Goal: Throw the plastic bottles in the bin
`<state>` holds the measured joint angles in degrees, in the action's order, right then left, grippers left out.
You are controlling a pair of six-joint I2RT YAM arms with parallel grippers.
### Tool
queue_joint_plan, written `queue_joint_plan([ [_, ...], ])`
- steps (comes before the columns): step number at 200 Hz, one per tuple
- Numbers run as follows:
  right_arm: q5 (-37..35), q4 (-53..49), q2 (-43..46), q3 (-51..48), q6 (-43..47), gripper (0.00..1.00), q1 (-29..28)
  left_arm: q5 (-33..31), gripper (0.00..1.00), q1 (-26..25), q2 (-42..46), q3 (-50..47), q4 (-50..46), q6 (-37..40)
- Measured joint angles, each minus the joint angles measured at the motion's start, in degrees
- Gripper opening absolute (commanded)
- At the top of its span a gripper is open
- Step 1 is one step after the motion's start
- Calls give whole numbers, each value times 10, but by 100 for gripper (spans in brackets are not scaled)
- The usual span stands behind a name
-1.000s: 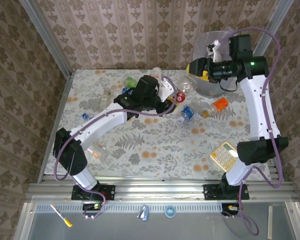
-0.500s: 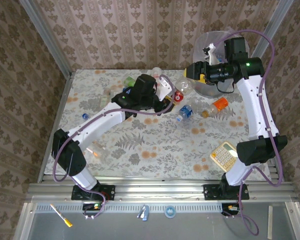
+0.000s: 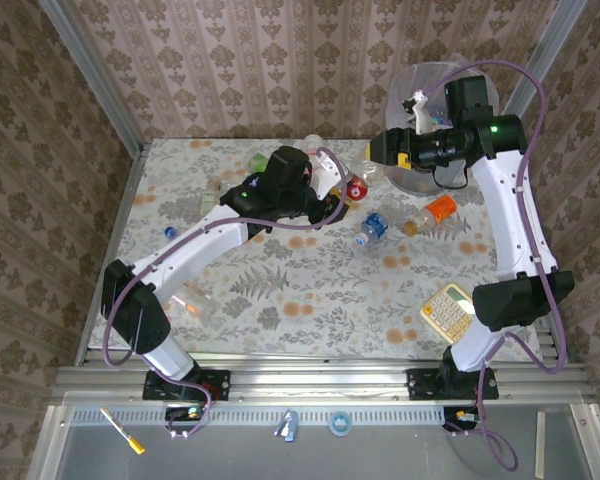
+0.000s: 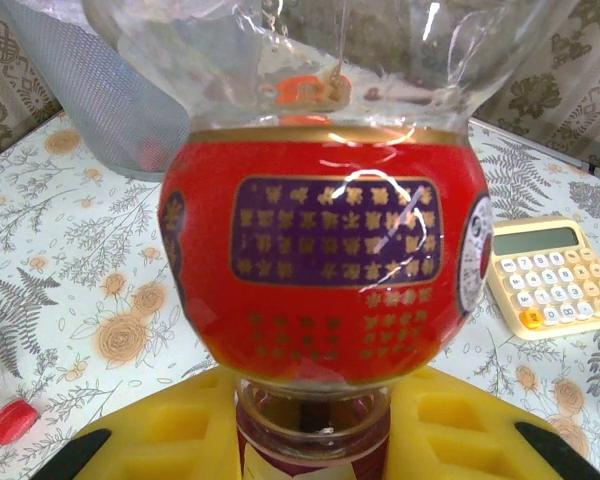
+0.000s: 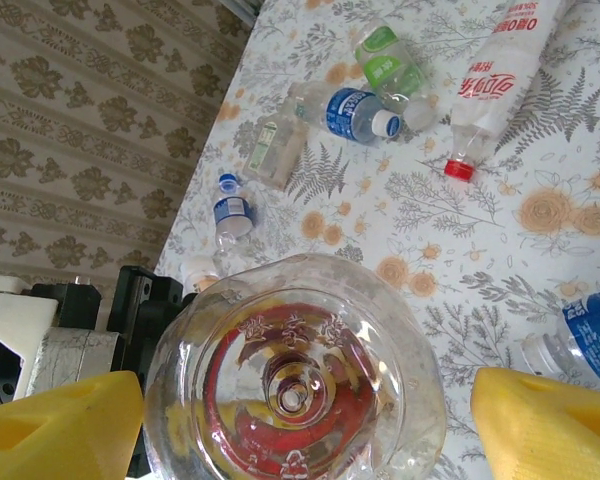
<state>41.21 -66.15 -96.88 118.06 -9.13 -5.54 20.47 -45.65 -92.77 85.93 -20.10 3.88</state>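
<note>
The tabletop (image 3: 280,290) is carrying everything, its floral cloth showing between the scattered things. The bin (image 3: 408,105) is standing at the far right corner, behind the right arm (image 3: 515,220), which is reaching up along the right edge and bending left in front of the bin. The left arm (image 3: 205,240) is stretching diagonally from the near left toward the middle of the far side. The calculator (image 3: 448,311) is lying near the right arm's base, well apart from the bin.

The left end effector (image 4: 310,440) is gripping the red bottle (image 4: 320,260) by the neck, its yellow fingers (image 4: 160,440) pressing in from both sides just below the label. The red bottle is sitting outside the bin, just left of its wall, between the two end effectors, with its clear base pointing at the right end effector (image 5: 300,420). That end effector is standing spread wide, one yellow finger on each side of the base, and it is clamping nothing.

Other bottles are lying on the tabletop: an orange bottle (image 3: 440,208) and a blue bottle (image 3: 374,225) near the bin's foot, a green bottle (image 3: 263,160) toward the far edge, and, in the right wrist view, a white bottle (image 5: 495,70) with a red cap.
</note>
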Motion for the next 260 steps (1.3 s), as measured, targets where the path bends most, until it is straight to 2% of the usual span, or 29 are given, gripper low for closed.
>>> queue_joint_plan([
  [52,21,2,0,-13,5,85,-16,9,22,0,2,0,4,0],
  [115,27,4,1,-27,15,79,-19,12,22,1,2,0,-5,0],
  [155,28,6,1,-27,14,78,-19,21,23,4,2,0,-4,0],
  [181,28,6,1,-27,15,70,-19,22,26,4,2,0,-4,0],
  [205,28,6,1,-27,15,63,-19,22,36,4,2,-2,-1,-1],
  [209,28,6,1,-27,15,62,-19,23,40,4,2,-2,0,-3],
  [222,30,6,1,-27,16,59,-19,24,61,4,2,-3,4,-3],
  [237,29,3,1,-27,17,56,-22,30,71,4,3,-4,26,-11],
  [250,26,2,1,-27,17,52,-24,34,87,4,5,-4,40,-12],
  [260,23,2,1,-27,17,50,-25,37,95,5,7,-4,45,-12],
])
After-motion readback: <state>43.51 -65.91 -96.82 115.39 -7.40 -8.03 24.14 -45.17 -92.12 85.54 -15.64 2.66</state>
